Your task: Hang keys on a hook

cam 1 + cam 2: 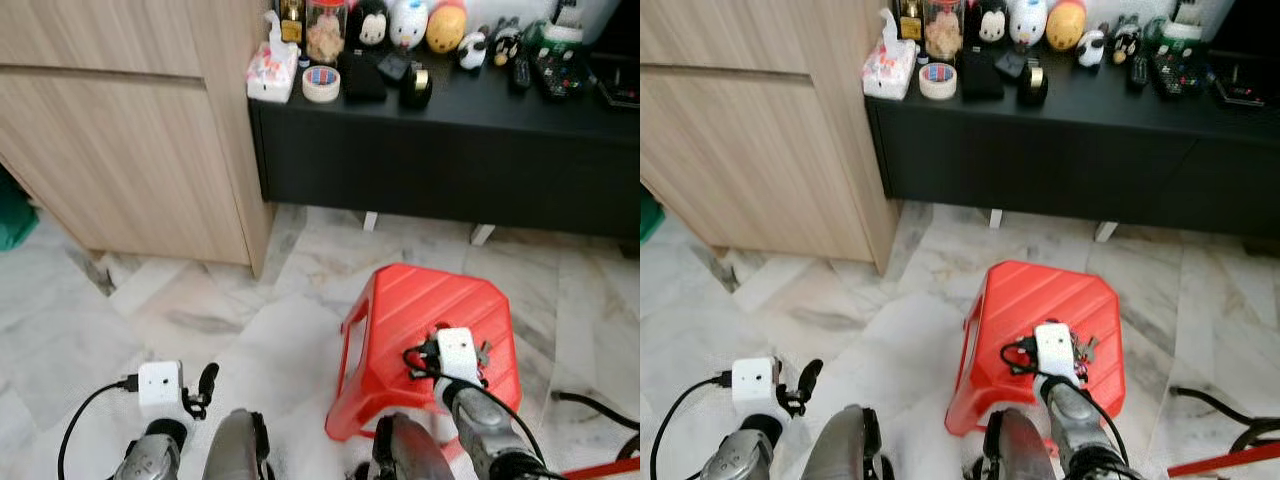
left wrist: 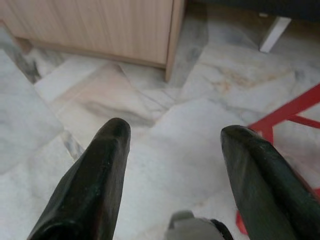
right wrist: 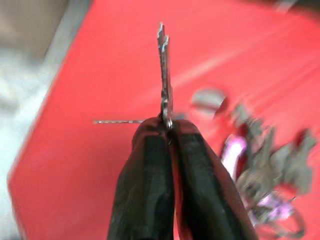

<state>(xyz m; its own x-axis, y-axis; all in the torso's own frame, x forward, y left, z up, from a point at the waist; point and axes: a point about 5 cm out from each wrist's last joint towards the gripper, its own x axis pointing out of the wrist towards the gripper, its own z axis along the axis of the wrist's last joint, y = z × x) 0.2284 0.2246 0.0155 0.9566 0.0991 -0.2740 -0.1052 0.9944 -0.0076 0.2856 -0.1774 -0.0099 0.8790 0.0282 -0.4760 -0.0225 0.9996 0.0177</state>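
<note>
A: Start near you. Where is your right gripper (image 3: pixel 170 131)?

B: It is low over the red stool (image 1: pixel 400 290), at its near edge. In the right wrist view the two black fingers (image 3: pixel 150 185) are pressed together on a thin metal piece of the keys (image 3: pixel 265 175), which stands straight up between the tips. It looks like a key seen edge-on, but the picture is blurred, so you cannot be sure.

A: And the rest of the bunch?

B: It hangs or lies just beside the fingers, over the red seat. I cannot tell if it is touching the seat or already lifted.

A: Your left gripper (image 2: pixel 172 145)?

B: It is idle, low at your left side over the marble floor (image 1: pixel 200 300). Its fingers stand wide apart and hold nothing.

A: So how far are you with the task?

B: I judge you are at the beginning. The grip on the keys is made, and this is all. The lift, the carrying and the hanging are left.

A: Do you see a hook?

B: No. Further away there is a wooden cabinet (image 1: pixel 130 130) on the left and a black shelf (image 1: pixel 450 110) with a tape roll (image 1: pixel 320 83), toys and small things. You must probably turn or walk to find the hook.
</note>
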